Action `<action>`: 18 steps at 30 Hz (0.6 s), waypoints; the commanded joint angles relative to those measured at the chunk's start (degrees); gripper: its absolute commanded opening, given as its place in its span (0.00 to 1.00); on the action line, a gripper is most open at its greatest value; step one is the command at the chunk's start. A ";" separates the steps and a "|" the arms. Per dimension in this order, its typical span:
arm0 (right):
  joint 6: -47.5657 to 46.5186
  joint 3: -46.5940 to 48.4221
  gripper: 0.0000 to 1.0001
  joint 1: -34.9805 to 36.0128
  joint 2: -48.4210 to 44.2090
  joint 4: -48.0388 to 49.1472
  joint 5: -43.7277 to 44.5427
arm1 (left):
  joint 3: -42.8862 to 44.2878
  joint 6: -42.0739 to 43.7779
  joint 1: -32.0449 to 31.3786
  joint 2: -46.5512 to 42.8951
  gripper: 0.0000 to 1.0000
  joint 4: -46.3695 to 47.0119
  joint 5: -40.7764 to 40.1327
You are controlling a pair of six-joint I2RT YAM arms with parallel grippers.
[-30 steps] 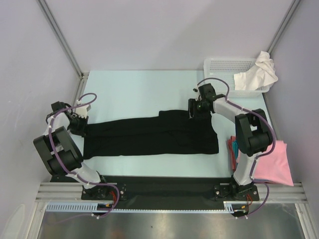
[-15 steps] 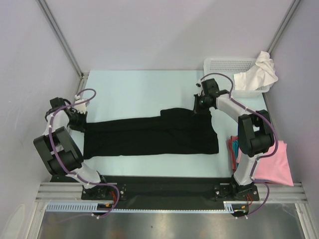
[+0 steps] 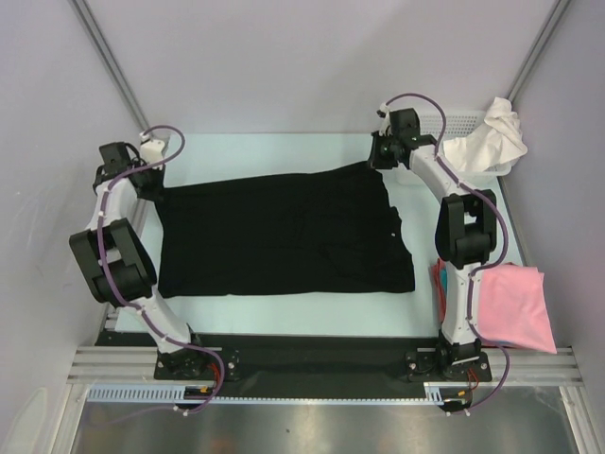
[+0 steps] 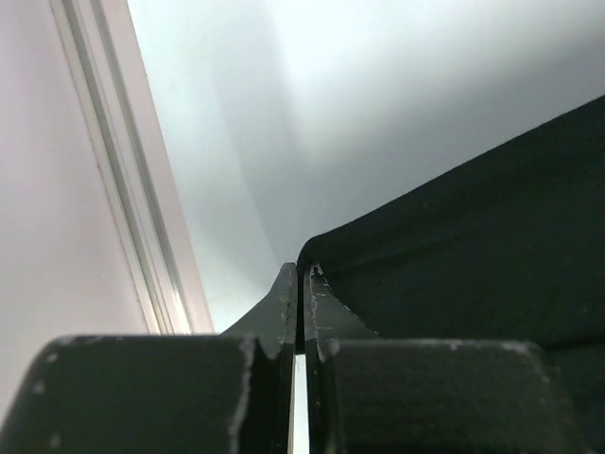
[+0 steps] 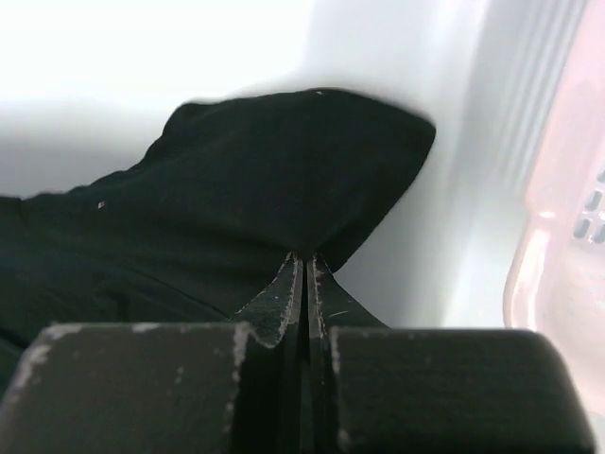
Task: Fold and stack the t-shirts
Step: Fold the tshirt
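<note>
The black t-shirt lies spread wide across the middle of the table. My left gripper is shut on its far left corner. My right gripper is shut on its far right corner. Both corners are drawn out toward the back of the table. A white t-shirt hangs over the basket at the back right. A pink t-shirt lies at the near right, with a red one showing at its left edge.
A white mesh basket stands at the back right corner, just right of my right gripper; its wall shows in the right wrist view. Metal frame posts and walls bound the table on the left and right.
Both grippers have moved toward the back of the table, pulling the black t-shirt's far edge with them. The shirt went from a narrow folded strip to a wide spread.
</note>
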 commanded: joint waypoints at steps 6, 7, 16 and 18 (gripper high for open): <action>-3.17 -11.61 0.00 0.65 -8.92 2.89 0.80 | -9.58 6.44 0.67 -4.64 0.00 0.28 -0.34; -3.26 -13.72 0.00 0.82 -12.24 3.15 1.06 | -10.99 7.50 0.85 -6.83 0.00 0.02 -1.04; 4.20 -43.43 0.00 3.72 -27.47 13.08 1.06 | -22.78 14.80 3.57 -10.64 0.00 -0.95 -2.98; 5.17 -46.16 0.00 3.81 -27.83 14.05 1.41 | -23.31 14.89 3.75 -9.84 0.00 -0.51 -3.77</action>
